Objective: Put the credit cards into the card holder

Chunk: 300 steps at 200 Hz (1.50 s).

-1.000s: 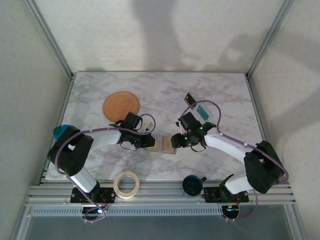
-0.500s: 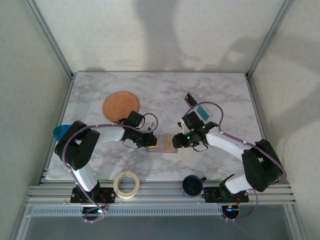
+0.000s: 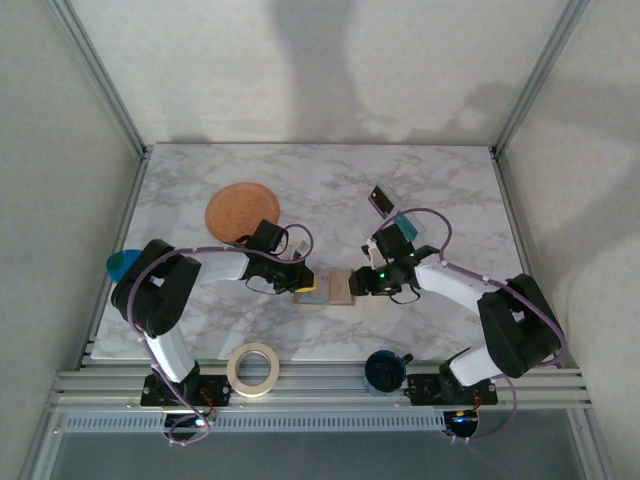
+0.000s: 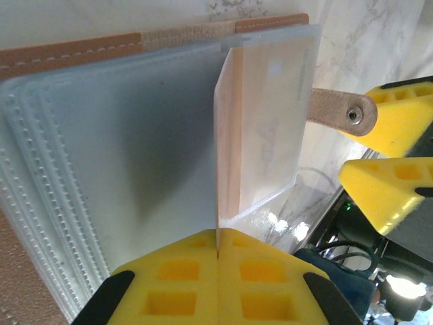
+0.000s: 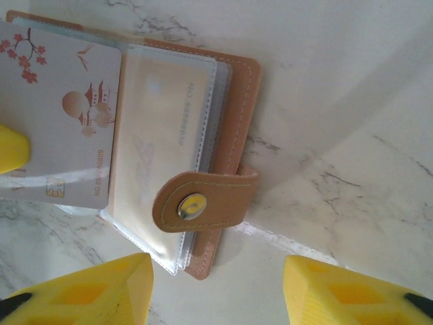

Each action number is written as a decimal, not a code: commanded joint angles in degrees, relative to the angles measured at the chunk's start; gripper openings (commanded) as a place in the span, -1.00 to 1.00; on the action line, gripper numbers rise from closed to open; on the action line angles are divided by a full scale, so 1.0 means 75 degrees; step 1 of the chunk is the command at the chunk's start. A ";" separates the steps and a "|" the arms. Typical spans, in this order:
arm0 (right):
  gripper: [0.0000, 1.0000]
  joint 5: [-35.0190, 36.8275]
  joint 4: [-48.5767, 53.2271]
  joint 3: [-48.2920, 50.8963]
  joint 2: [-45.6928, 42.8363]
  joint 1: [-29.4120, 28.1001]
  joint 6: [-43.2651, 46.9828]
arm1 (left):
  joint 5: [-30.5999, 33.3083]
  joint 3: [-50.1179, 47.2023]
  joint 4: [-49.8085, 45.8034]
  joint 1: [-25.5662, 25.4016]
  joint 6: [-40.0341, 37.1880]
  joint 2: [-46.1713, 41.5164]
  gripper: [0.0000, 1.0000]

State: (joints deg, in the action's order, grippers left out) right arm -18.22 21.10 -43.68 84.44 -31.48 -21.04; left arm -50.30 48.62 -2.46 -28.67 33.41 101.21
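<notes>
While both my arms reach toward the middle of the marble table [image 3: 450, 170], the top view shows the card holder [image 3: 333, 291] lying open between my left gripper [image 3: 303, 287] and my right gripper [image 3: 353, 286], 1 at each side of it. Behind my right arm the dark card [image 3: 379, 199] and the teal card [image 3: 404, 222] lie on the table just beside each other, apart from the card holder. An orange-brown disc [image 3: 242, 210] lies behind my left arm, and a tape roll [image 3: 252, 368] sits at the near edge. From my left wrist, my 2 yellow fingers [image 4: 169, 277] are pressed together on the whitish card [image 4: 233, 135], which stands edge-on from the seam between them, over the card holder's clear sleeves [image 4: 122, 135]. The snap tab [image 4: 340, 114] sticks out to the right toward 1 yellow finger [image 4: 399, 118] of my right gripper; I cannot tell whether they touch. From my right wrist, the whitish card, printed with blossoms and a pagoda, lies across the left page of the card holder, and I cannot tell whether its edge has entered a sleeve. The snap tab stands up from the card holder's right edge. My right gripper's fingers [image 5: 88, 294] stand wide apart with nothing held between them, just beside the card holder's edge.
</notes>
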 commanded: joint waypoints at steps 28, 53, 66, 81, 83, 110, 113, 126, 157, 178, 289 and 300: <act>0.05 -0.0722 -0.0393 0.0130 0.0191 0.0173 -0.0034 | -0.0241 -0.0069 0.0276 -0.0112 0.0240 0.0201 -1.00; 0.03 -0.0855 -0.0676 0.0272 0.0287 0.0234 -0.0055 | -0.0268 -0.0023 0.0234 -0.0290 0.0209 0.0252 -1.00; 0.03 -0.0891 -0.0738 0.0294 0.0364 0.0272 -0.0078 | -0.0238 -0.0088 0.0290 -0.0304 0.0282 0.0234 -1.00; 0.02 -0.0959 -0.0940 0.0421 0.0358 0.0306 -0.0174 | -0.0219 -0.0158 0.0350 -0.0303 0.0349 0.0177 -1.00; 0.02 -0.0981 -0.0980 0.0442 0.0355 0.0316 -0.0181 | -0.0219 -0.0164 0.0351 -0.0306 0.0350 0.0166 -1.00; 0.01 -0.1221 -0.1288 0.0536 0.0470 0.0325 -0.0232 | -0.0225 -0.0355 0.0544 -0.0303 0.0484 0.0018 -1.00; 0.01 -0.1226 -0.1296 0.0534 0.0471 0.0339 -0.0239 | -0.0246 -0.0380 0.0604 -0.0303 0.0535 0.0017 -1.00; 0.00 -0.1243 -0.1432 0.0608 0.0474 0.0348 -0.0295 | -0.0299 -0.0412 0.0730 -0.0303 0.0628 0.0057 -1.00; -0.03 -0.1448 -0.1834 0.0709 0.0646 0.0373 -0.0394 | -0.0203 -0.0493 0.0863 -0.0326 0.0775 0.0061 -1.00; -0.03 -0.1388 -0.2011 0.0826 0.0648 0.0420 -0.0495 | -0.0122 -0.0541 0.0997 -0.0315 0.0999 0.0018 -1.00; -0.10 -0.2176 -0.3091 0.1044 0.1138 0.0494 -0.0630 | 0.0096 -0.0766 0.1464 -0.0180 0.1654 0.0046 -1.00; -0.12 -0.2268 -0.3075 0.0991 0.1185 0.0495 -0.0609 | 0.0086 -0.0721 0.1462 -0.0219 0.1670 0.0083 -1.00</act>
State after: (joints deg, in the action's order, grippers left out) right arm -31.99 4.10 -37.10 89.91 -26.65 -25.67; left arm -51.64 42.54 9.37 -29.80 45.28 101.30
